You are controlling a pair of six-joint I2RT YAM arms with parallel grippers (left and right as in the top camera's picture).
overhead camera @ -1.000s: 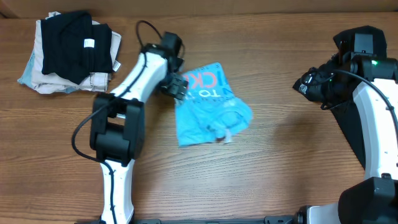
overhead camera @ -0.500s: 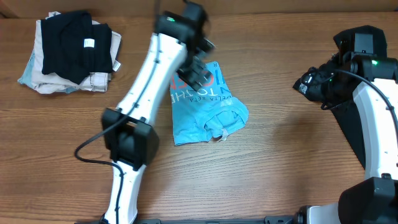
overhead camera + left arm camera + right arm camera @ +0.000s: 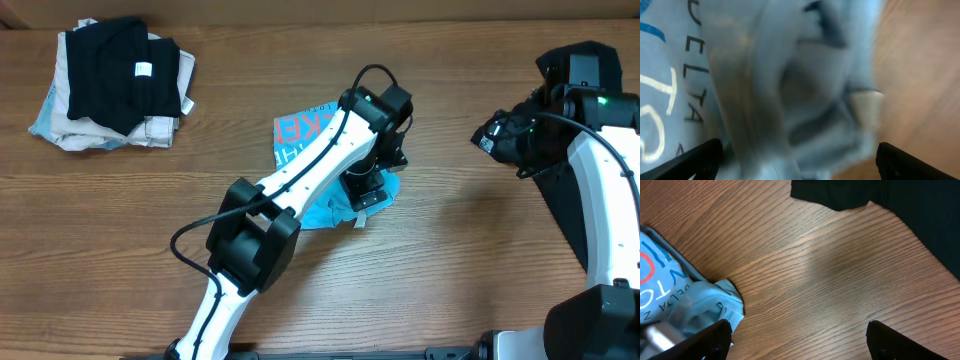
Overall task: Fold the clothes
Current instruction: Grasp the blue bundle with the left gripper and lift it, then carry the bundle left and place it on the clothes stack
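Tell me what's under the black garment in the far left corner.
The black garment lies on a stack of pale folded clothes. Only their edges show around it. How many there are is hidden.

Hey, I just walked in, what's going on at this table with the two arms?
The left pincer hangs open right over the crumpled end of a light blue T-shirt, not closed on it. The shirt lies bunched on the table, not folded. The right pincer is open too, off to the side over bare wood. A black garment tops a pile of clothes in the far left corner.
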